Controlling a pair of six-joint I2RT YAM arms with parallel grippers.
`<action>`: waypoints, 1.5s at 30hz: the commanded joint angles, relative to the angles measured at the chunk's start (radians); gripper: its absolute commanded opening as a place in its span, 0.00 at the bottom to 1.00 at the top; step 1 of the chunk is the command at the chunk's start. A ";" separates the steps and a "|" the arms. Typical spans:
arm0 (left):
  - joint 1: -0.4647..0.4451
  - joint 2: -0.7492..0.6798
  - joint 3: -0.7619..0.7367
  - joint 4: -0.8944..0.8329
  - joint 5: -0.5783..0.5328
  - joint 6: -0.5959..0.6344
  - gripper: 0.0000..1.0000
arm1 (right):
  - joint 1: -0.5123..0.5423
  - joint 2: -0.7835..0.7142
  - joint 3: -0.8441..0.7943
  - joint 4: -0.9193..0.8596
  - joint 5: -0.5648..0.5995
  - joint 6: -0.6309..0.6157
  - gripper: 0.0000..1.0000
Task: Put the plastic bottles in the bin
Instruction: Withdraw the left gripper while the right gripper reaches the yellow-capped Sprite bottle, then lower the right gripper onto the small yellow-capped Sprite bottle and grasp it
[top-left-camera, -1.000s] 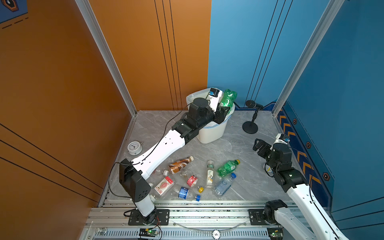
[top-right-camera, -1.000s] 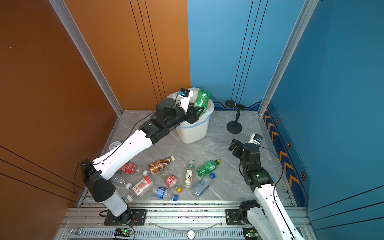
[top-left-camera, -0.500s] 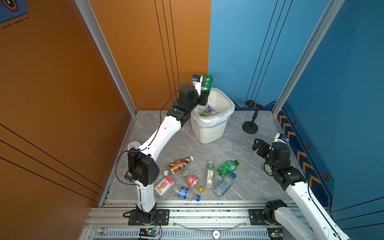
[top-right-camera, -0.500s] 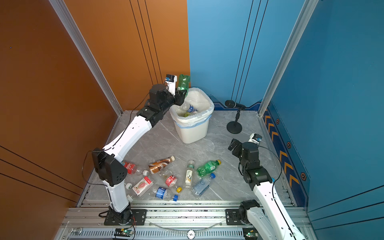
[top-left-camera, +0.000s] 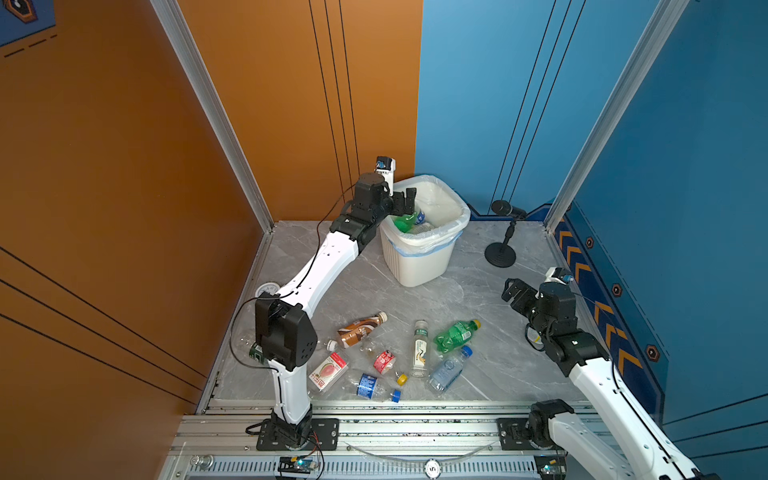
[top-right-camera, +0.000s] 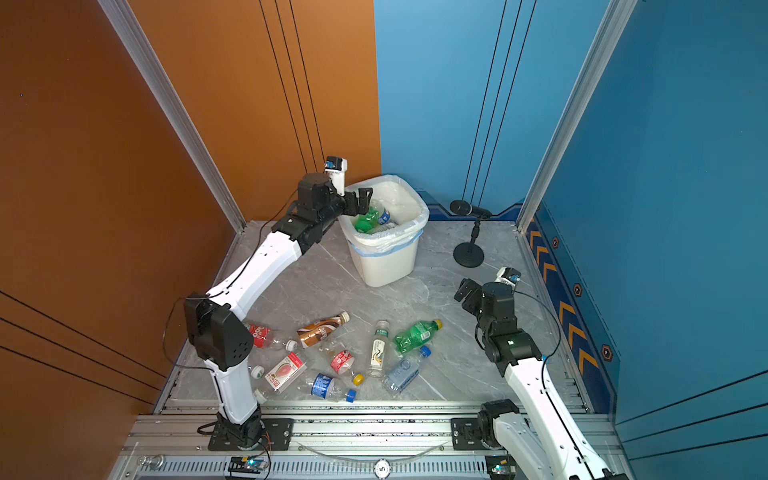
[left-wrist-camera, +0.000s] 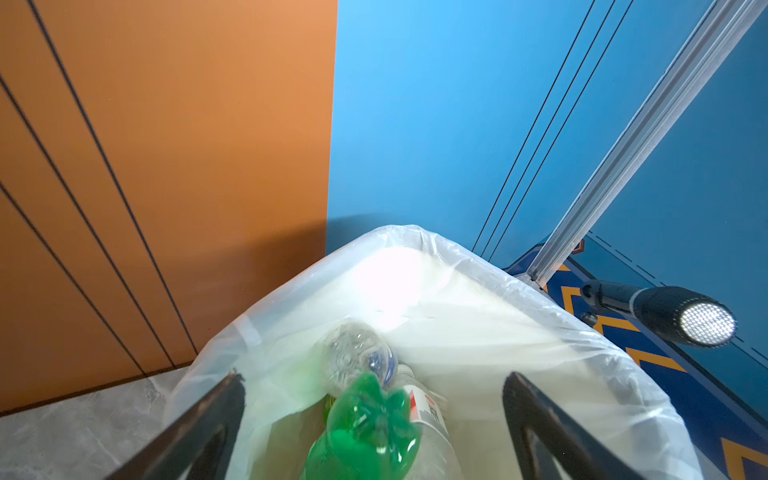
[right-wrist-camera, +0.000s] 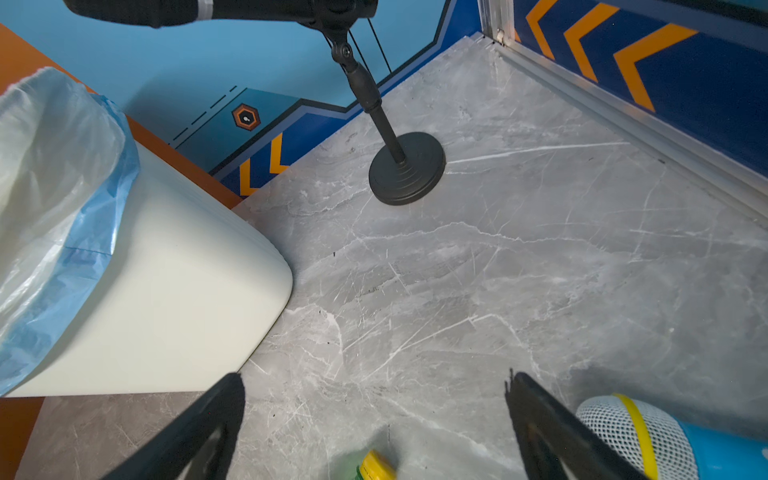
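While the left gripper (top-left-camera: 405, 203) hangs over the near-left rim of the bin (top-left-camera: 419, 262), its jaws stand wide apart and grip nothing; the left wrist view shows both jaws clear of the contents.

Bin: stands toward the far edge of the surface, about midway along it, lined with a translucent bag.

Contents seen: a green bottle (left-wrist-camera: 365, 428) directly below the spread jaws, its base toward the wrist camera; a clear bottle (left-wrist-camera: 353, 357) touching it; a white-labelled bottle (left-wrist-camera: 428, 415) against its side.

Right gripper (top-left-camera: 512, 291): jaws fully spread, empty, held above the surface near its right edge, well apart from the bin.

Loose bottles, all lying near the front edge of the surface:
- brown bottle (top-left-camera: 360, 329)
- yellow-capped green bottle (top-left-camera: 455, 332)
- slim pale bottle (top-left-camera: 420, 349)
- blue-capped bottle (top-left-camera: 449, 370)
- crushed red-labelled bottle (top-left-camera: 384, 360)
- blue-labelled bottle (top-left-camera: 370, 385)
- pink-labelled bottle (top-left-camera: 328, 372)

A further bottle (top-left-camera: 249, 347) lies at the left edge, partly hidden behind the left arm.

Other items: a microphone stand (top-left-camera: 500, 253) near the far right corner; a small white clock (top-left-camera: 268, 288) at the left edge.
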 joint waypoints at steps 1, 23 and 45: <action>0.011 -0.145 -0.117 0.090 0.014 -0.047 0.98 | 0.019 0.017 0.037 -0.063 -0.025 0.058 1.00; 0.072 -0.705 -1.051 0.084 -0.044 -0.307 0.98 | 0.427 0.170 -0.047 -0.155 0.070 0.506 1.00; 0.111 -0.761 -1.088 0.061 -0.016 -0.322 0.98 | 0.521 0.413 -0.047 0.014 0.052 0.608 1.00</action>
